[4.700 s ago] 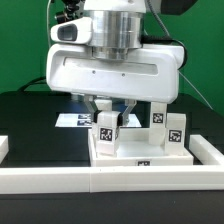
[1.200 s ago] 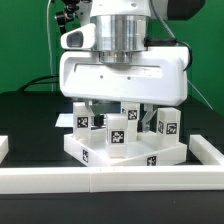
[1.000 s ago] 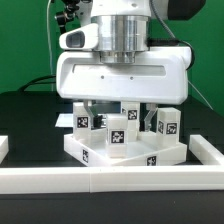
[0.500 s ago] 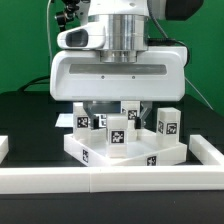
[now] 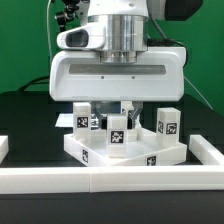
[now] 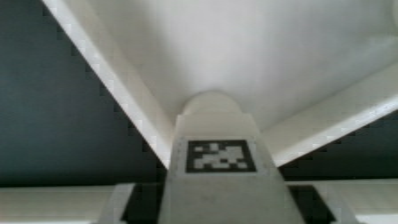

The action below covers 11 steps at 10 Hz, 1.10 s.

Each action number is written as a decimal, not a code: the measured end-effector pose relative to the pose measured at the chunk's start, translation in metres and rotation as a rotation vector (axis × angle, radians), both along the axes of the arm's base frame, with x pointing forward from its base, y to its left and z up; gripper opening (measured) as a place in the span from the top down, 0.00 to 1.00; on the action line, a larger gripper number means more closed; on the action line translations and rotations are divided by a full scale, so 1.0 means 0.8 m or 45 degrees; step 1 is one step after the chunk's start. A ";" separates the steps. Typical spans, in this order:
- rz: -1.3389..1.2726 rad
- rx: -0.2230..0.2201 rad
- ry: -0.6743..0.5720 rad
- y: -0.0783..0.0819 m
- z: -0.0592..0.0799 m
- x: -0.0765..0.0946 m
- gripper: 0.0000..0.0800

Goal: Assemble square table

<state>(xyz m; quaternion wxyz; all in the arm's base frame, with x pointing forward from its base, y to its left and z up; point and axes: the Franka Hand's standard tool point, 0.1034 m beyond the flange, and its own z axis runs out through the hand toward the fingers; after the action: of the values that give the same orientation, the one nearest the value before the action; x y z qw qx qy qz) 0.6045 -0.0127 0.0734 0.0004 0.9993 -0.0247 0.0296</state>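
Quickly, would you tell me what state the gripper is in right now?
Gripper: fingers on either side of a tagged leg on the square table; it is gripping the leg.

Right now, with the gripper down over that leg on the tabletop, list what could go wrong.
1. The gripper straddles a tagged leg standing on the square tabletop; an off-centre squeeze could tip or twist it.
2. Other legs stand close on either side, so a sideways move might knock them over.
3. The tabletop sits rotated near the white rail; pushing the leg could slide it further.
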 end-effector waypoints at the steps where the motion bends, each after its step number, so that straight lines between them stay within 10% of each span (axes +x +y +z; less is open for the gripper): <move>1: -0.009 0.001 0.000 0.000 0.000 0.000 0.64; 11: -1.252 0.102 0.005 0.002 -0.002 0.000 0.64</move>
<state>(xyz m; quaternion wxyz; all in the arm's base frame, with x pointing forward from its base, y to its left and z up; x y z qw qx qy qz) 0.6045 -0.0108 0.0718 -0.0239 0.8686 -0.4944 0.0231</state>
